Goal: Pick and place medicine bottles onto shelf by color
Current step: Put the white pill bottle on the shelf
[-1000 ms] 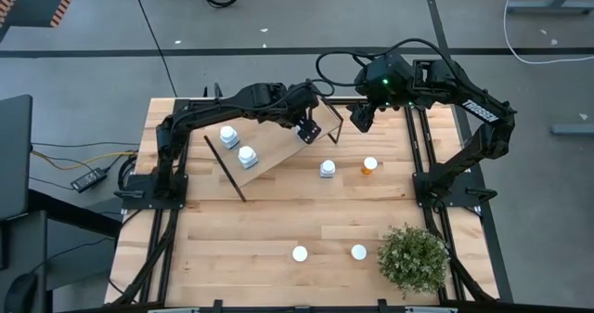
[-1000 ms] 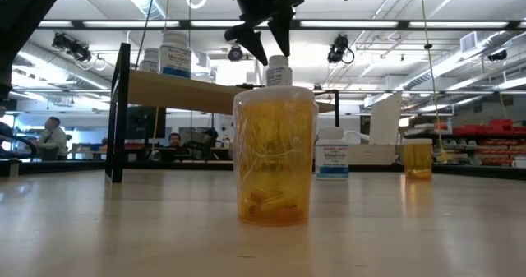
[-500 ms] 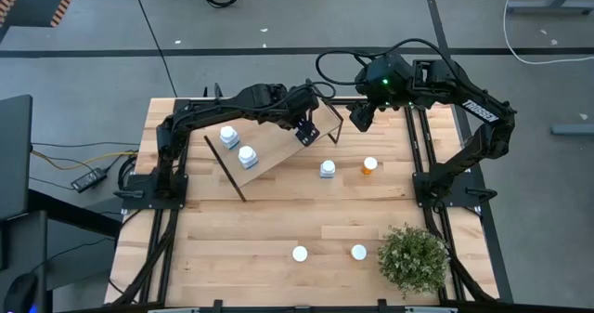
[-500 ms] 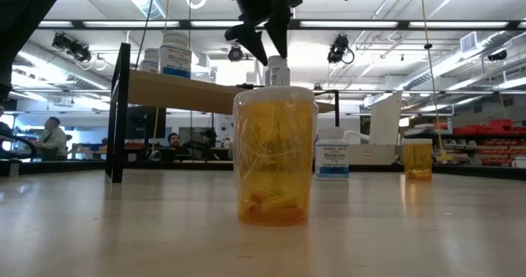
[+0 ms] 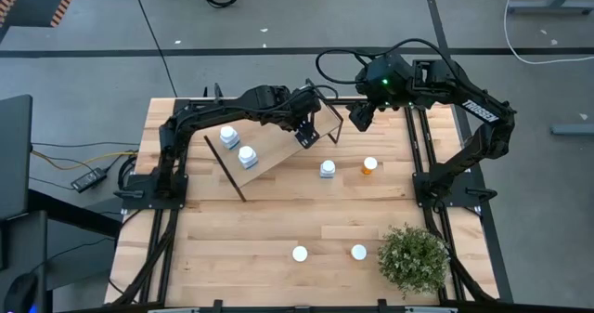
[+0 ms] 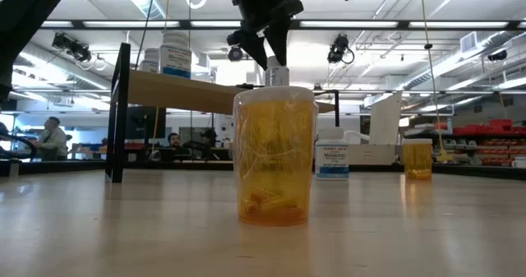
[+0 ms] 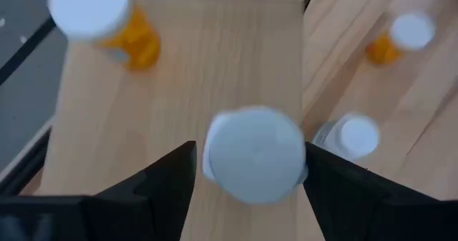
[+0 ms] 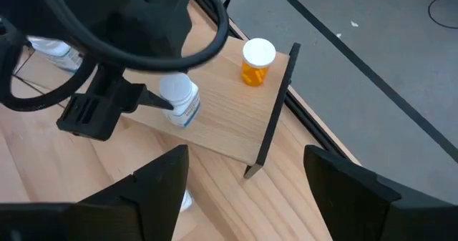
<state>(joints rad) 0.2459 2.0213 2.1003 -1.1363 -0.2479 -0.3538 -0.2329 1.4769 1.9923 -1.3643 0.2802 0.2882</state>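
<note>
My left gripper [image 5: 306,134] reaches over the right end of the slanted wooden shelf [image 5: 274,150]. It is open, with a finger close on either side of the cap of a white bottle [image 7: 254,151]. That bottle stands on the shelf board, and it also shows in the right wrist view [image 8: 179,98] and the low view [image 6: 278,67]. An orange bottle [image 8: 256,62] stands on the board's far right corner. Two white bottles [image 5: 228,136] [image 5: 247,155] stand on the shelf's left part. My right gripper [image 5: 360,118] hovers open and empty beyond the shelf's right end. My left gripper's fingers [image 7: 168,180] come from above and stand on either side of the white bottle's cap [image 7: 215,155]. I cannot tell whether they touch it. The bottle stands upright on its base on the shelf board.
On the table right of the shelf stand a white bottle [image 5: 328,168] and an orange bottle [image 5: 370,165]. Two more bottles stand near the front edge [image 5: 300,254] [image 5: 358,252], one of them orange, close in the low view [image 6: 275,154]. A green potted plant [image 5: 413,259] stands at the front right.
My left gripper has shifted slightly over the white bottle, which stays standing in the same place on the shelf.
</note>
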